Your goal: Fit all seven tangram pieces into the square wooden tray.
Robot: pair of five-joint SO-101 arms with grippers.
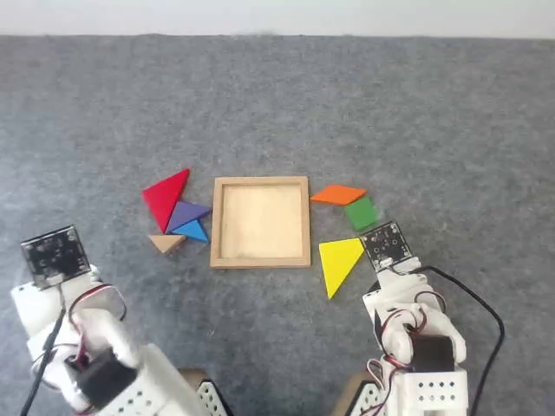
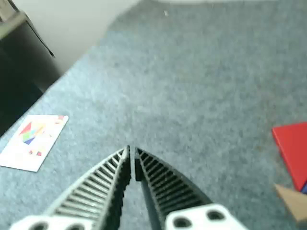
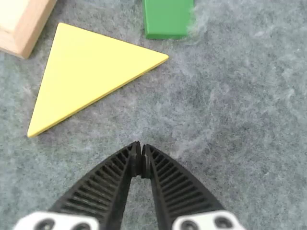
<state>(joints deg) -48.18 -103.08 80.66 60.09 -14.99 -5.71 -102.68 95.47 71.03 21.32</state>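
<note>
The square wooden tray (image 1: 217, 222) lies mid-table with nothing in it. To its left sit a red triangle (image 1: 166, 197), a purple triangle (image 1: 186, 213), a blue triangle (image 1: 192, 230) and a tan triangle (image 1: 166, 243). To its right lie an orange parallelogram (image 1: 338, 194), a green square (image 1: 361, 212) and a big yellow triangle (image 1: 338, 262). My left gripper (image 2: 133, 152) is shut and holds nothing, well short of the red triangle (image 2: 292, 148). My right gripper (image 3: 141, 147) is also shut, over bare carpet close to the yellow triangle (image 3: 81, 81) and the green square (image 3: 168, 18).
Grey carpet covers the table. A printed card (image 2: 31, 141) with a tangram picture lies off to the left arm's side, near a dark object (image 2: 19, 72) at the table edge. The left arm (image 1: 56, 256) and the right arm (image 1: 388, 245) stand at the front.
</note>
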